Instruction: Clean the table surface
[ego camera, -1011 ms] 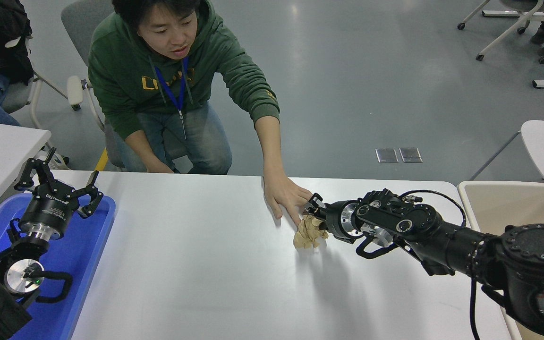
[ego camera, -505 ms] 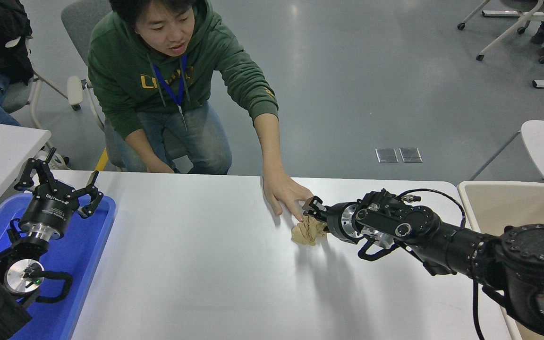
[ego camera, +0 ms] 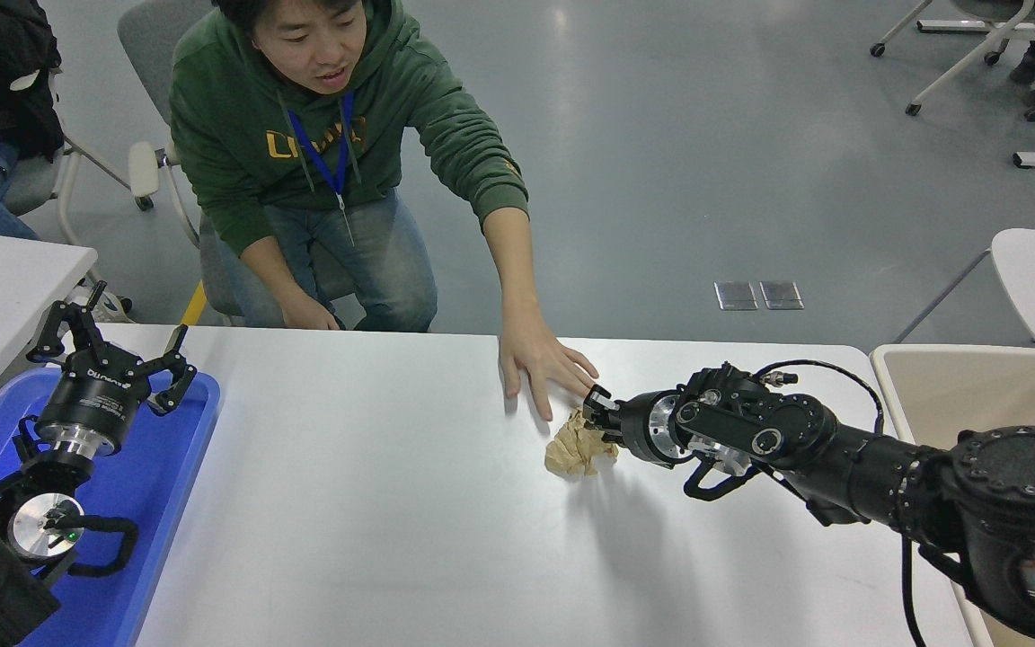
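Across the white table surface, from left: the left gripper hangs spread wide and empty over a blue tray, a person's hand rests flat mid-table, and the right gripper pinches a crumpled brown paper ball beside a beige bin.

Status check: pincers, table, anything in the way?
Right pincer at the paper wad, grip unclear. Left pincer open, parked over the blue tray. Table not yet clean. Person's hand beside the wad.
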Robot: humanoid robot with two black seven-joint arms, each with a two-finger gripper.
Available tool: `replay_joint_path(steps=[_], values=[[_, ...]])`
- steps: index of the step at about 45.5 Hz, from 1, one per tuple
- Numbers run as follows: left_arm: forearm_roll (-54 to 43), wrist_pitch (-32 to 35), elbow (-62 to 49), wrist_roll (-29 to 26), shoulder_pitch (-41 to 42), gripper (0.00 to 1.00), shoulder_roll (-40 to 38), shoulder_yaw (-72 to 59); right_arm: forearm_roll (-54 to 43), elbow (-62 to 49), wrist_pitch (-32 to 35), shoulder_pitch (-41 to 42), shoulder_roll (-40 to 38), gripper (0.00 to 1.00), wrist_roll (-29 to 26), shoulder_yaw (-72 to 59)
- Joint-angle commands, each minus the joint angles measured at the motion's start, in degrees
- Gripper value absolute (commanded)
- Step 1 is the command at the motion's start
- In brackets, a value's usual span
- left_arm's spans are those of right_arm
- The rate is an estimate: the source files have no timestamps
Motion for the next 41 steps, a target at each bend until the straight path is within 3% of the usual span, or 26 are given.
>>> replay_joint_path(steps=[1,23,41], values=[[0.0,0.0,0.0,0.0,0.0,1.0,0.0,0.0,-0.11,0.02,0.38,0.15,0.0,0.0,-0.26,-0.19],[0.0,0.0,0.0,0.0,0.0,1.0,0.0,0.0,1.12,1.69,1.09,3.67,0.0,0.0,-0.52,-0.54],[0.0,0.0,0.0,0.09,0.0,1.0,0.0,0.0,4.54,11.88,1.09,8.41,-1.57,0.0,-0.52,-0.54]])
